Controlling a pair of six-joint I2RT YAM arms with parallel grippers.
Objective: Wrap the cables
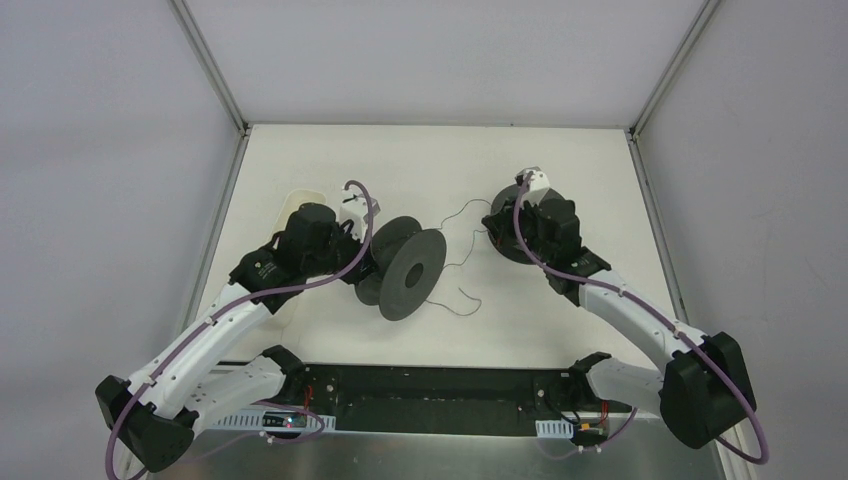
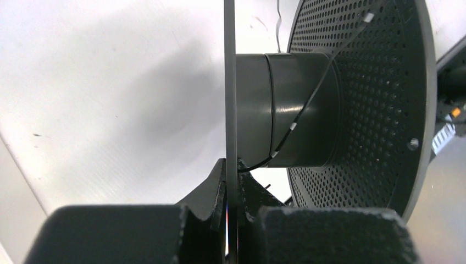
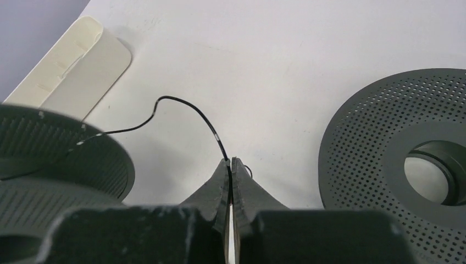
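A dark grey perforated spool [image 1: 412,272] stands on edge left of centre. My left gripper [image 1: 363,256] is shut on the thin rim of its rear flange [image 2: 229,82], which runs edge-on between the fingers of this gripper [image 2: 231,168]. A thin dark cable [image 2: 308,102] crosses the spool's hub. From the spool the cable [image 1: 462,212] runs right to my right gripper [image 1: 493,220]. In the right wrist view the cable [image 3: 184,104] arcs from the spool [image 3: 60,159] into the tips of that gripper [image 3: 230,163], which is shut on it. A loose curl of the cable [image 1: 462,295] lies on the table.
A second perforated dark disc [image 3: 379,137] with a round centre hole lies flat under and beside the right gripper, also seen from above [image 1: 503,247]. A cream plastic piece [image 3: 77,66] lies at the far left behind the left arm [image 1: 298,198]. Metal frame rails edge the white table [image 1: 560,160].
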